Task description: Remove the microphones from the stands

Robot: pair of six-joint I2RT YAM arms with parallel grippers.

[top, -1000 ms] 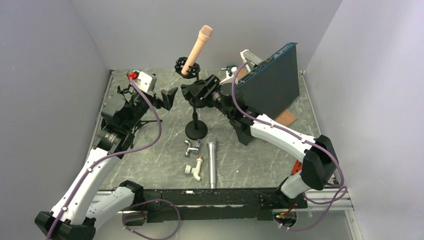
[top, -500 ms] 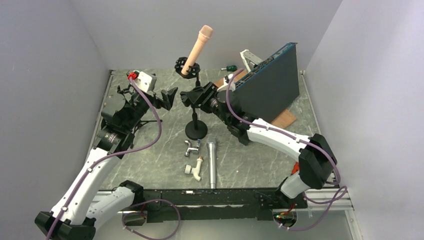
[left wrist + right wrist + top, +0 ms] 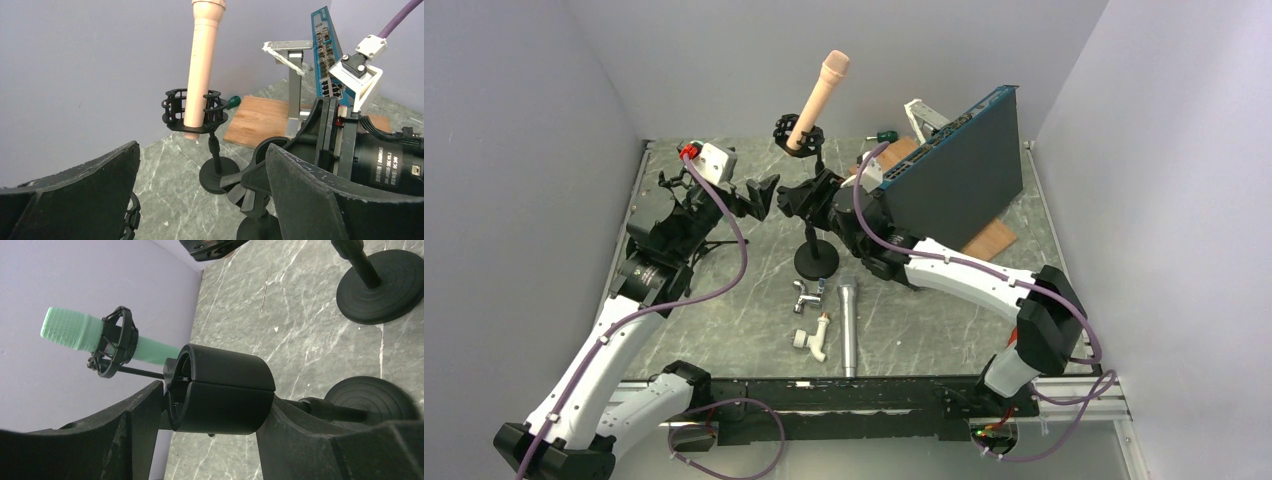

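A peach microphone (image 3: pixel 817 100) stands tilted in a black shock-mount stand at the back centre; it also shows in the left wrist view (image 3: pixel 201 65). A green microphone (image 3: pixel 80 332) sits in another shock mount at the far left. A third stand (image 3: pixel 816 262) in front holds no microphone. My right gripper (image 3: pixel 809 197) is closing on that stand's black clip (image 3: pixel 220 390), with a finger at each end. My left gripper (image 3: pixel 762 196) is open and empty, just left of it, facing the peach microphone.
A silver microphone (image 3: pixel 848 325) and two tap fittings (image 3: pixel 809 295) lie on the marble table near the front. A blue network switch (image 3: pixel 959 165) leans on a metal bracket (image 3: pixel 921 112) over a wooden board (image 3: pixel 994 237) at the back right. A green-handled screwdriver (image 3: pixel 884 135) lies behind.
My right gripper has moved down a little at the front stand's clip, and its jaws now sit around it. The left arm and the microphones have not moved.
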